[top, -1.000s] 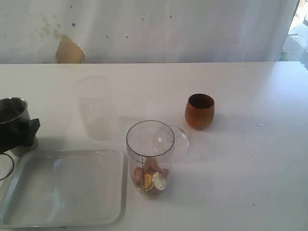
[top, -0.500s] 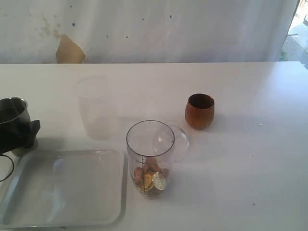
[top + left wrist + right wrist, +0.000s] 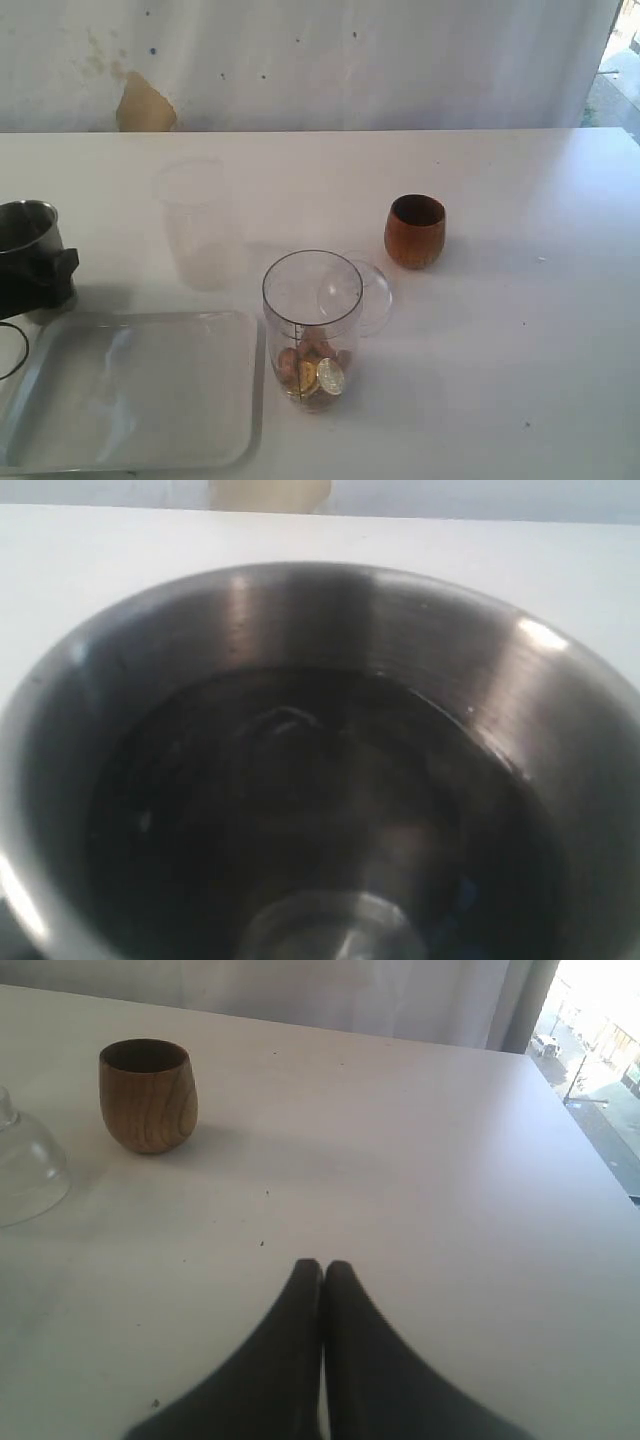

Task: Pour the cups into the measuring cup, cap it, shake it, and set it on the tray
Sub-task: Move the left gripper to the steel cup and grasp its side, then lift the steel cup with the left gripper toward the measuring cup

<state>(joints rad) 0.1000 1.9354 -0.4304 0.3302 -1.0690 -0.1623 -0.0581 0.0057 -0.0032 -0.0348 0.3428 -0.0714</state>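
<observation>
Nearest me the white tray (image 3: 130, 392) lies bare at the front left of the counter (image 3: 520, 350). Just beside its right edge stands the measuring cup (image 3: 312, 320), upright and uncapped, with a small heap of gold and copper coins (image 3: 314, 372) in its bottom. A clear domed lid (image 3: 362, 292) rests on the counter close behind it. At the left edge, just beyond the tray, the left end effector (image 3: 45, 272) is at the steel tumbler (image 3: 28, 228). Its wrist camera looks at a slant into the dark tumbler bowl (image 3: 300, 680), but I cannot tell whether the jaws are pinching it or only standing around it. Farther back on the right the wooden cup (image 3: 415, 230) stands alone, with the right end effector (image 3: 322, 1270) well apart from it, fingers pressed together and holding nothing. A frosted cup (image 3: 195, 225) stands behind the tray. I judge the tumbler pour to be the step in hand. The next move calls for a firm hold, a lift across to the measuring cup's mouth, and a tilt that disturbs neither cup nor lid.
</observation>
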